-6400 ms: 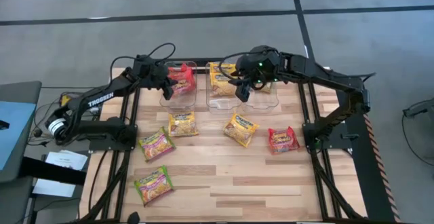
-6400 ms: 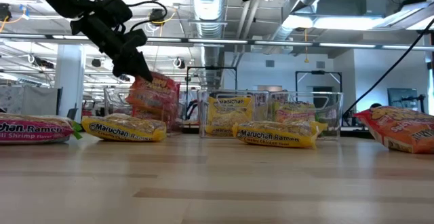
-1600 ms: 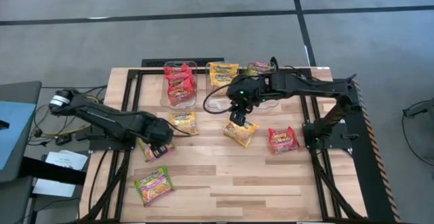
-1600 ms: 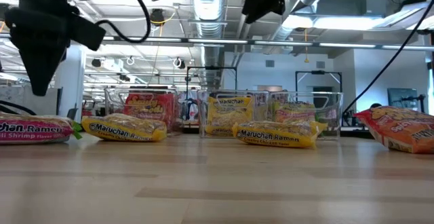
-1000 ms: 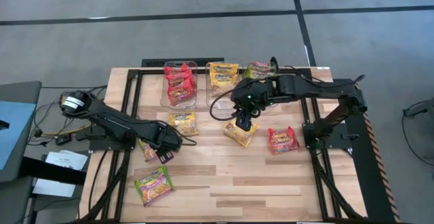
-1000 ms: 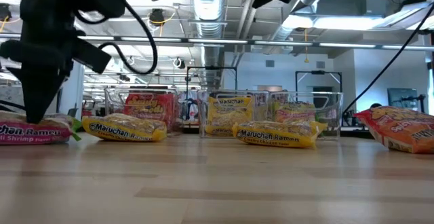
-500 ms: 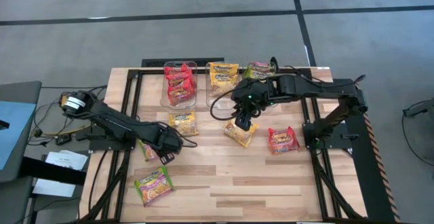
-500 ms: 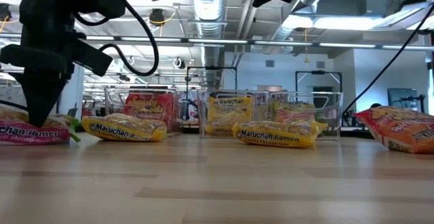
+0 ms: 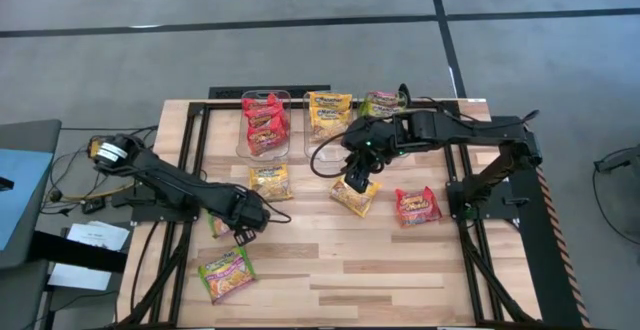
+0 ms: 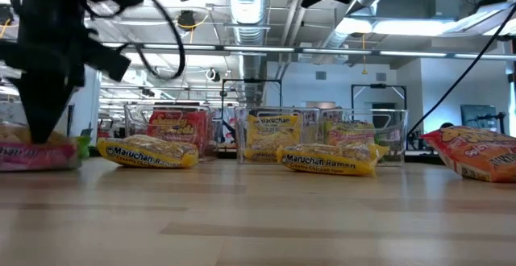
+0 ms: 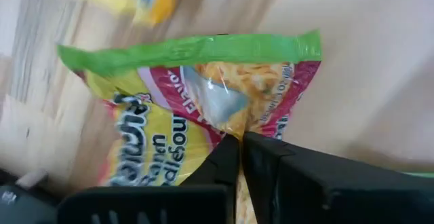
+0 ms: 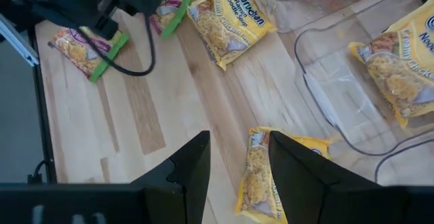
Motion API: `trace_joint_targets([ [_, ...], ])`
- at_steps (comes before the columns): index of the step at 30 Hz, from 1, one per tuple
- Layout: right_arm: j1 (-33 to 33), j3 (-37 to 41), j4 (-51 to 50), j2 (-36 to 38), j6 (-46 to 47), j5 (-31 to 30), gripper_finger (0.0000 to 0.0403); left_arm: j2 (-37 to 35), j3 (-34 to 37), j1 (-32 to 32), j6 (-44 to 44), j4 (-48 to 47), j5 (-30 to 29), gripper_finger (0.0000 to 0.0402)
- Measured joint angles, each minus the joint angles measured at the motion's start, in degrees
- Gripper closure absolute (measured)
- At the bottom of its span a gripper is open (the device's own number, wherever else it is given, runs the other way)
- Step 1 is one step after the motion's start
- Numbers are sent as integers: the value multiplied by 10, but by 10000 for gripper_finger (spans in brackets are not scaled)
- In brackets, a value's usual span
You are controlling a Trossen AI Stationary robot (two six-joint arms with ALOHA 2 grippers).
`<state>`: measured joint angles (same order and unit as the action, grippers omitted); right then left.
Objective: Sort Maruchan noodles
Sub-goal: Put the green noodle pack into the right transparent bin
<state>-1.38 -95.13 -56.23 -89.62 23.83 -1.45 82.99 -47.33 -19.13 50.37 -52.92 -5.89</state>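
Noodles were mid-sort: the left gripper [image 11: 239, 157] pinched shut on a green-and-pink packet [image 11: 203, 108], ready for lifting binward. The right gripper [image 12: 239, 163] hovered open over a yellow packet [image 12: 261, 176], needing descent.

3 bins [image 9: 327, 130] along bench [image 9: 400, 270] rear, loose packets [image 9: 226, 272] before them, left tool [image 9: 243, 226] clamped on 1 packet.

My left gripper [image 11: 239, 157] pinches a green-and-pink noodle packet [image 11: 203, 108] by its middle; a yellow packet [image 12: 256, 176] lies flat just below my right gripper's [image 12: 239, 166] spread fingers.
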Motion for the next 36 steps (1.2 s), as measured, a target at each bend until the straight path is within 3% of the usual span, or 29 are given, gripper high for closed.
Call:
trace_joint_targets([
  [10,16,0,1,0,21,33,230,-47,-76,-52,7,-5,-67,401],
  [18,22,0,1,0,105,55,230,-53,-148,-96,-59,-7,-142,401],
  [24,23,0,1,0,161,95,230,-53,-204,-101,-177,-7,-176,401],
  [36,19,0,44,0,303,105,225,-54,-283,-99,-441,-7,-212,401],
])
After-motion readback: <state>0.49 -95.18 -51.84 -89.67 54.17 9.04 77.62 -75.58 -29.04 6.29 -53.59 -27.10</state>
